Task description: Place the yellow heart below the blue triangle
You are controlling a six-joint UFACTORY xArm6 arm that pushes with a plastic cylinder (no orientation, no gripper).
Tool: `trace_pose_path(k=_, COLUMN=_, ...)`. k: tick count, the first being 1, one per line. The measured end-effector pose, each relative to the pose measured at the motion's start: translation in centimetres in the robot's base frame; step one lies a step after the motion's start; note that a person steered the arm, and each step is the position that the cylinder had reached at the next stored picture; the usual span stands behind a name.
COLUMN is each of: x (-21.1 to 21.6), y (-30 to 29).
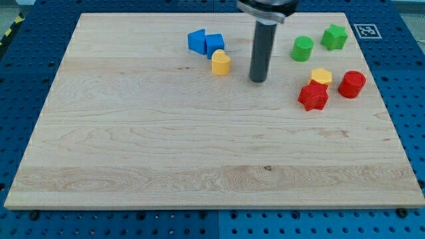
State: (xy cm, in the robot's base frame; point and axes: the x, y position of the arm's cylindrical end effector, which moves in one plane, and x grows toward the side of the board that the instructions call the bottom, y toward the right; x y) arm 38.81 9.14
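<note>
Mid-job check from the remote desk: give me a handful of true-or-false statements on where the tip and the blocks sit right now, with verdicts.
1. My tip is right of the yellow heart block, not touching it. True.
2. The yellow heart lies at the wooden board's bottom edge. False: near the top, just under the two blue blocks.
3. Two green blocks lie right of the rod. True.
4. The red star-like block touches my tip. False: clearly apart.

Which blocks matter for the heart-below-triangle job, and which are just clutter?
In play: yellow heart; blue triangle; my tip, just to the view's right of the heart.

Lying about: blue cube; green cylinder; green star; yellow hexagon; red star; red cylinder.
</note>
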Motion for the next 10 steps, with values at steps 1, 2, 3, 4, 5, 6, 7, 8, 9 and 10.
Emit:
trace_pose_path(k=1, x=-1.4, y=0.0)
trace_pose_path(k=2, x=-1.7, y=-3.5)
trace_pose_path(k=3, x=-1.7, y=-8.0)
trace_pose_path(k=4, x=-1.8, y=-12.1)
trace_pose_path(k=5, x=-2.4, y=-15.1)
trace_pose_path(k=6, x=-2.0, y=-13.8)
trace_pose_path(k=7, x=0.0, y=-7.8)
trace_pose_path(k=8, x=-0.4, y=-5.9)
trace_pose_path(k=9, x=-2.1, y=-7.7)
trace_pose_path(k=10, x=-2.3, y=-11.3)
